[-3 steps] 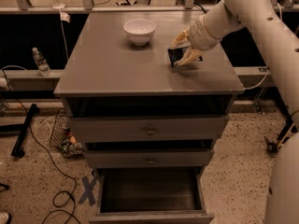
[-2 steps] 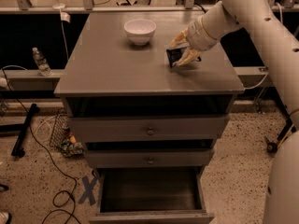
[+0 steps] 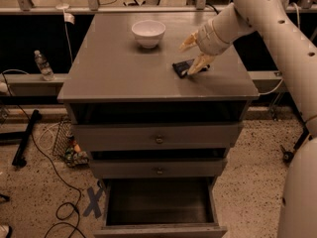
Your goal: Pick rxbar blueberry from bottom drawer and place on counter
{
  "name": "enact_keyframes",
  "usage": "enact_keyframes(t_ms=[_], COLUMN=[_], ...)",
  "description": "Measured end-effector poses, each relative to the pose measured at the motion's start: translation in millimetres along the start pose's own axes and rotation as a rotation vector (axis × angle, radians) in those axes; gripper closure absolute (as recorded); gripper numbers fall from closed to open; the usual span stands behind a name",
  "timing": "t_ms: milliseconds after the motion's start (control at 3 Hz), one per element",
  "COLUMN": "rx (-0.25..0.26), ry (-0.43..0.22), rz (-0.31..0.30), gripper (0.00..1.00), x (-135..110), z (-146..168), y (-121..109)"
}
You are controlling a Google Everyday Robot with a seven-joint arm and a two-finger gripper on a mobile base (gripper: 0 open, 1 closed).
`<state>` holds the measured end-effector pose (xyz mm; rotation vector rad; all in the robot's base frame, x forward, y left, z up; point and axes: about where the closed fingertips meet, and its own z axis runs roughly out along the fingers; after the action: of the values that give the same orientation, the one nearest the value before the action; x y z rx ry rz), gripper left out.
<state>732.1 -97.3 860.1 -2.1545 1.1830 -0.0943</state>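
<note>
The snack bar [image 3: 180,67] lay flat on the worktop [image 3: 119,63], so the placing looked done to me. The hand [image 3: 193,52] hovered right by it, fingers spread wide, gripping nothing.

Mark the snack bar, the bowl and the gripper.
snack bar [image 3: 181,67]: camera view, middle of its dark wrapper.
bowl [image 3: 148,33]: camera view, front of its white wall.
gripper [image 3: 193,52]: camera view, midway between its open fingers, over the counter [image 3: 114,68].

The tool [image 3: 186,58] has opened over the surface [image 3: 114,68], and the rxbar blueberry [image 3: 180,67], held tilted before, now lies flat.
</note>
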Motion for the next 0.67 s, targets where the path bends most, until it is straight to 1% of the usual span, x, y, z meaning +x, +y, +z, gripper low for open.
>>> enact_keyframes(t_ms=[333,667], rx=[-0.003,-0.004], ry=[-0.003,-0.004], rz=[0.0,0.0], gripper=[0.0,0.0], x=[-0.7,-0.8], z=[3.3,2.1], y=[0.5,0.8])
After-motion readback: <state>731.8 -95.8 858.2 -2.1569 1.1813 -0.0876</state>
